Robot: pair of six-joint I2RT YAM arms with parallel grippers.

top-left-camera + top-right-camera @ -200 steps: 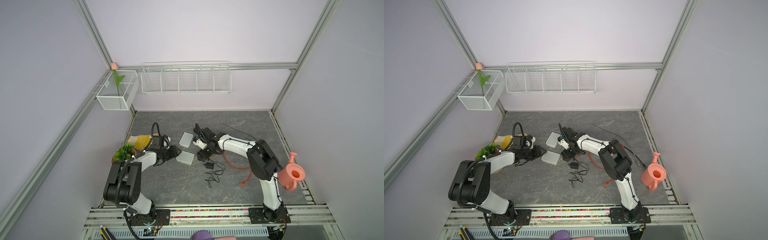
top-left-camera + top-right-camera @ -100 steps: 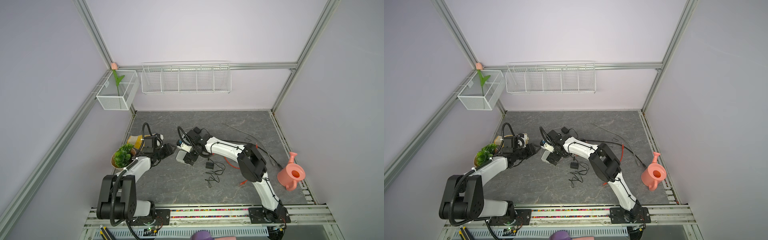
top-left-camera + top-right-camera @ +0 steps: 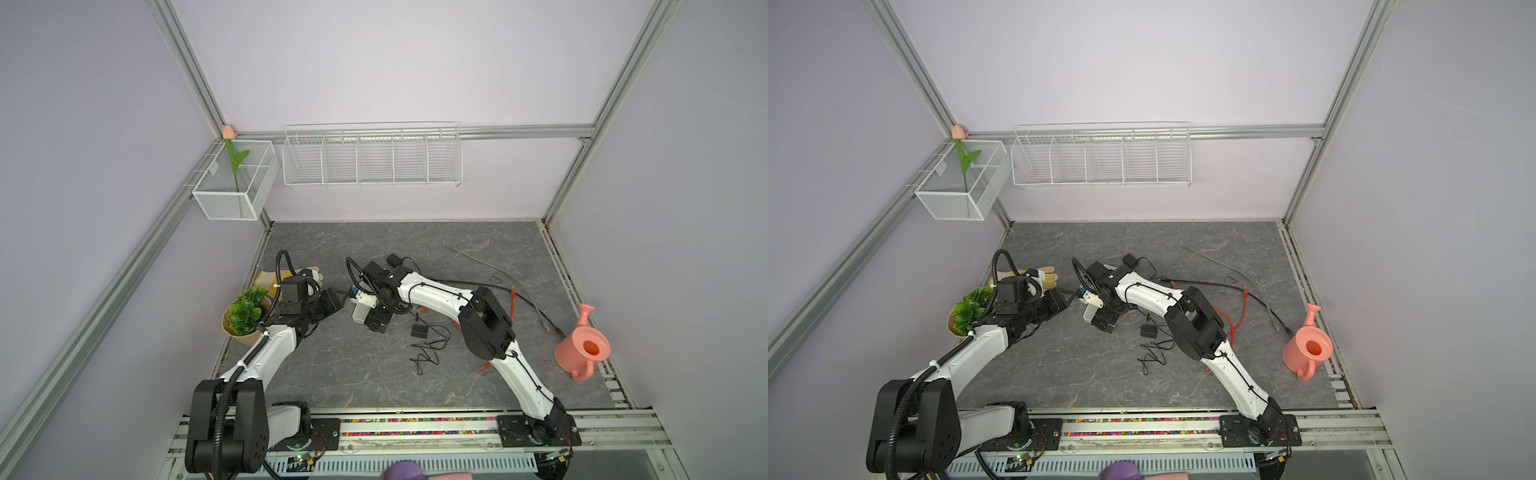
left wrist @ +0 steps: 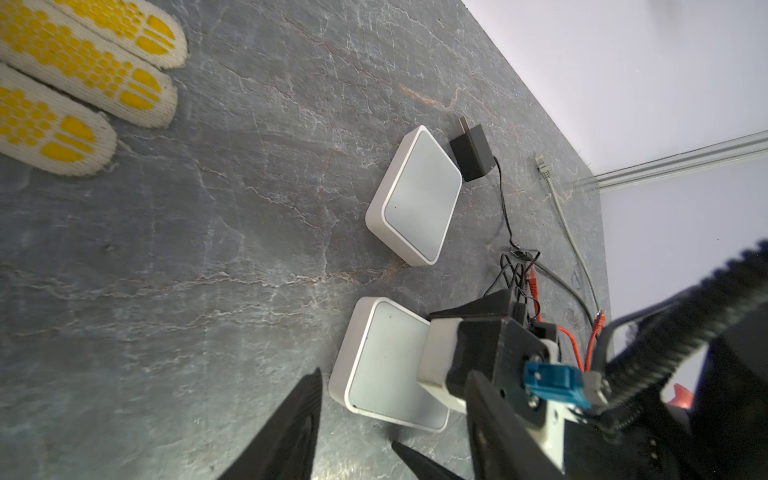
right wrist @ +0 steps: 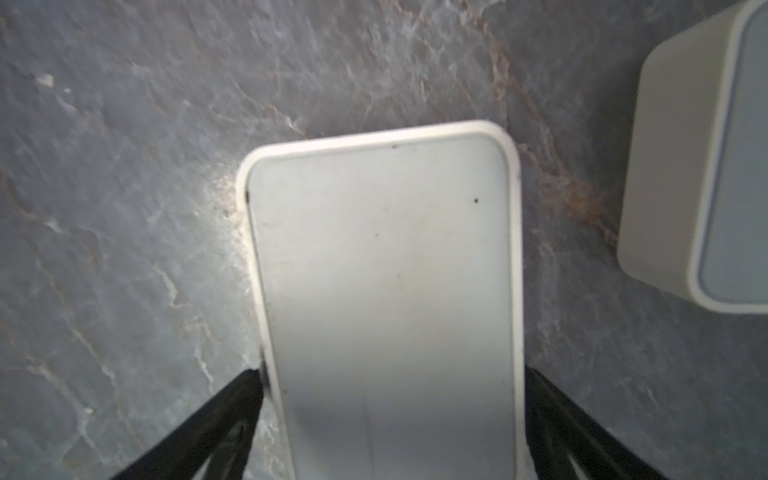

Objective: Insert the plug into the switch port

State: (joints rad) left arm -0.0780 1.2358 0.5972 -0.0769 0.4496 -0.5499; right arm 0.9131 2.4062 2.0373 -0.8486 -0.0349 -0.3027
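Observation:
Two white switches lie side by side on the grey table. My right gripper (image 5: 392, 374) points down over the nearer switch (image 5: 382, 266) and is closing on its two long sides; both top views show it there (image 3: 359, 311) (image 3: 1089, 312). The other switch (image 4: 415, 195) lies free beyond it. My left gripper (image 4: 355, 407) is open and empty just left of the nearer switch (image 4: 382, 357), also seen in a top view (image 3: 340, 297). Loose on the table are an orange cable plug (image 4: 600, 321), a grey cable plug (image 4: 541, 163) and a black adapter (image 4: 473, 151). No port shows.
A yellow-dotted glove (image 3: 291, 276) and a potted plant (image 3: 245, 311) sit behind my left arm. A second black adapter with a tangled cord (image 3: 417, 331) lies right of the nearer switch. Orange and grey cables trail toward a pink watering can (image 3: 584, 349) at the right edge.
My right gripper swung left from beside the far switch, came down over the nearer one and began closing on its sides. My left gripper drew back a little to the left.

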